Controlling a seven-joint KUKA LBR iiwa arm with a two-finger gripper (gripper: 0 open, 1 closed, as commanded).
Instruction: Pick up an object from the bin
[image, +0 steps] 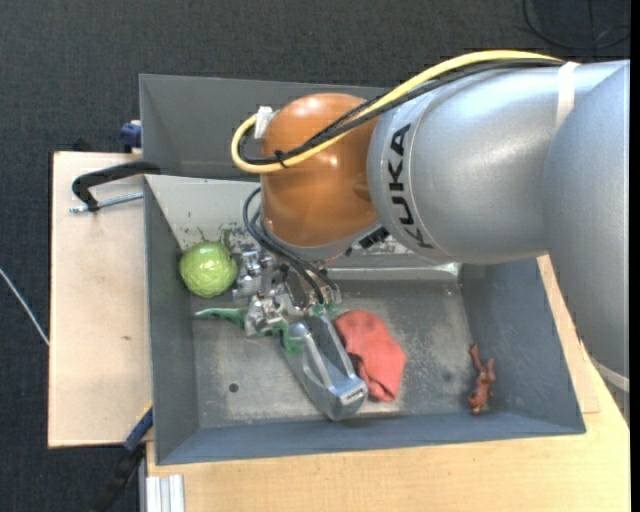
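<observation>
The gripper (343, 393) reaches down to the floor of the grey metal bin (372, 436), close to the near wall and about midway along it. Whether it is open or closed cannot be told. A crumpled red soft lump (374, 360) lies just to its right, against the gripper's side and not visibly within its grasp. Well to the right, a small reddish-brown figure (482, 380) rests by the right wall. Farther back on the left, a thin green plastic piece (222, 313) juts from under the wrist, and beyond it sits a round pale-green ball (208, 270).
</observation>
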